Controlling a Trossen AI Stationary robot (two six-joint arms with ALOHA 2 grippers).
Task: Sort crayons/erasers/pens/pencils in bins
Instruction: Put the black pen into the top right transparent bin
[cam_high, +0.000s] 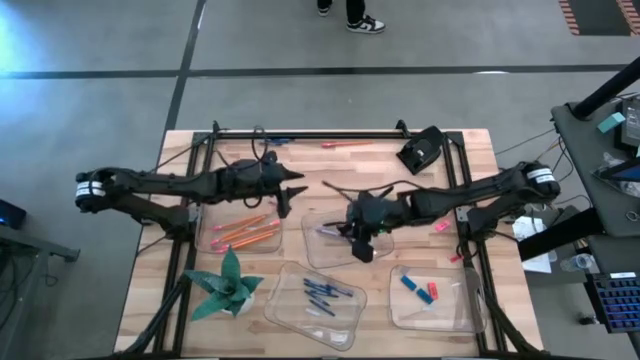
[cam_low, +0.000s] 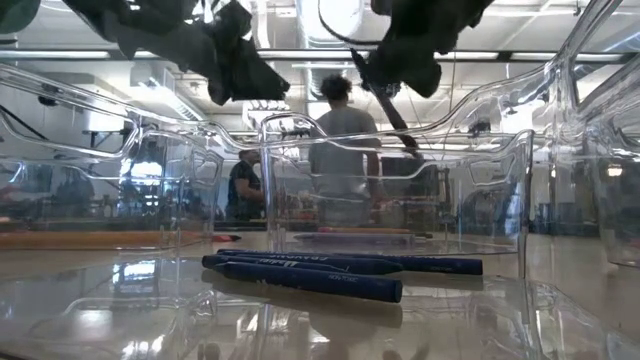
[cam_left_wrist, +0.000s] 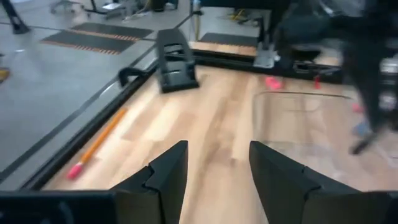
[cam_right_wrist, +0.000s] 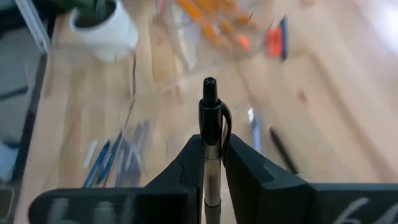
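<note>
Pencils (cam_high: 243, 229) lie in the left bin (cam_high: 215, 241), erasers (cam_high: 422, 289) in the right bin (cam_high: 455, 312) (plant (cam_high: 228, 284) front-left).

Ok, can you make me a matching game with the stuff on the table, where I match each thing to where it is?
Things:
1. black pen
2. orange pencils
3. blue crayons
4. green paper plant

Places:
A. lying in the bin nearest the left arm
B. standing on the table's front left part, outside the bins
C. pinched in the right end effector
D. lying in the front middle bin

Pairs: 1-C, 2-A, 3-D, 4-B
</note>
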